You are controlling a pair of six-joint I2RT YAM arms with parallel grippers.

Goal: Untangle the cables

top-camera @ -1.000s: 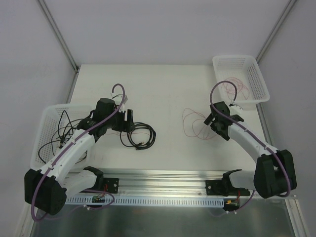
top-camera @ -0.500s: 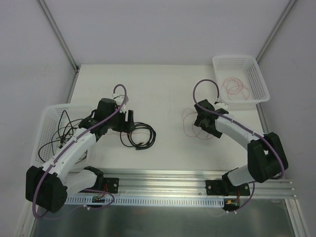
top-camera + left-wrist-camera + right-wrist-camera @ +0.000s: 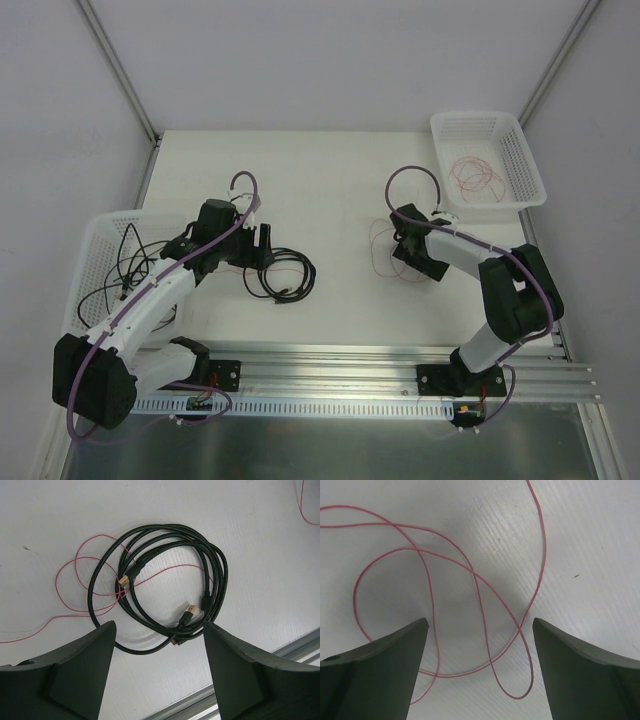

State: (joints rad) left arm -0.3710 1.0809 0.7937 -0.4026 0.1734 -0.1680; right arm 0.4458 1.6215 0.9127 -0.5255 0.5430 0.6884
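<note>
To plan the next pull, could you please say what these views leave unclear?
Right wrist view: the ends of the loose red wire leave the frame.
Top view: the right gripper covers part of it.
Left wrist view: the tangled red wire at the black cable coil runs off the left edge.
Top view: the left arm hides part of the black cables in the left basket.

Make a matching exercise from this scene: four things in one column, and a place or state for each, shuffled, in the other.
1. black cable coil
2. red wire lying alone
3. left basket
4. right basket

A. holds a second red wire
B. holds more black cables
C. on the bare table, right half
D. shows gold-tipped plugs

Pairs: 1-D, 2-C, 3-B, 4-A.
</note>
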